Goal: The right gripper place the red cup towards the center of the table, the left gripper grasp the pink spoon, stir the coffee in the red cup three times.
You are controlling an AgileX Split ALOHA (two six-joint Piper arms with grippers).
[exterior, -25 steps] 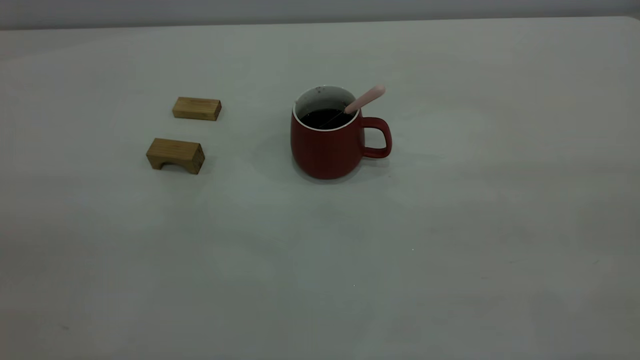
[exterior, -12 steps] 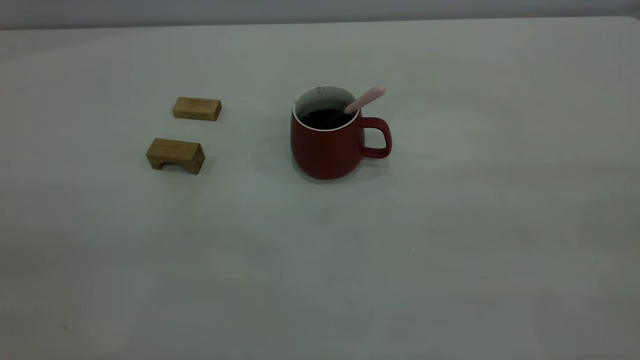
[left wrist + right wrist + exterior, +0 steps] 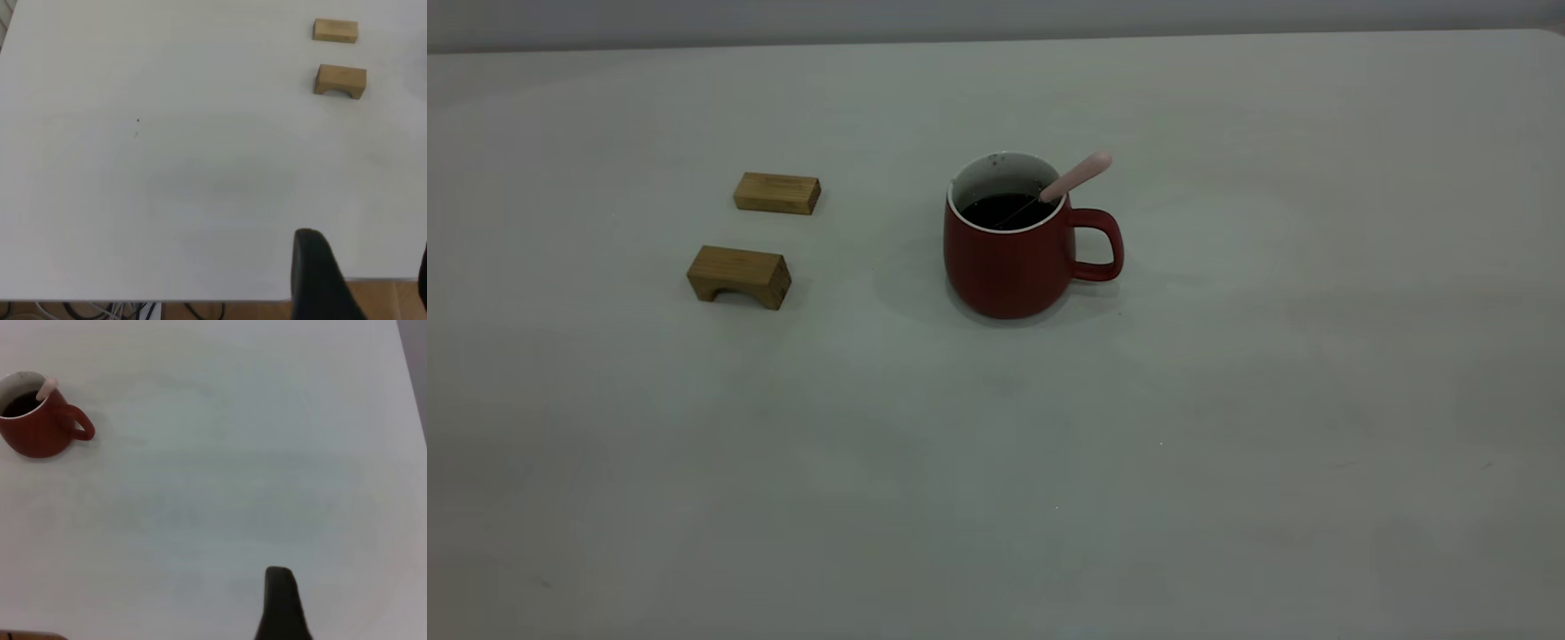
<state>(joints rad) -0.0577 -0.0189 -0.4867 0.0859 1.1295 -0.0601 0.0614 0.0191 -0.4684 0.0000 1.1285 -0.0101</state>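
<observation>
Position of red cup [image 3: 1009, 258]: upright near the middle of the counter [image 3: 1227, 444], loop handle pointing to the right arm's side in the exterior view. Filled with dark coffee [image 3: 1005, 212]. Pink spoon [image 3: 1076, 176] standing in the cup, bowl submerged, pink handle leaning over the rim just above the loop handle – long axis oblique, rising toward the right arm's side.

Left end effector [image 3: 367, 280]: partly open, holding nothing, hanging over the counter's near edge. Facing two wooden blocks [image 3: 777, 193], well apart from them; no cup in the left wrist view. Judged well clear of the spoon, which lies beyond the blocks, toward the right arm's side.

Right end effector [image 3: 280, 607]: visible only as one dark shape, holding nothing visible; open. Cup visible far off in the right wrist view, well apart.

Neither arm in the exterior view; nearer arm not determinable.

For a spoon grasp, approach the pink handle from above, closing across the oblique axis – likely best near the free tip.

No brands, labels or legible writing anywhere.
</observation>
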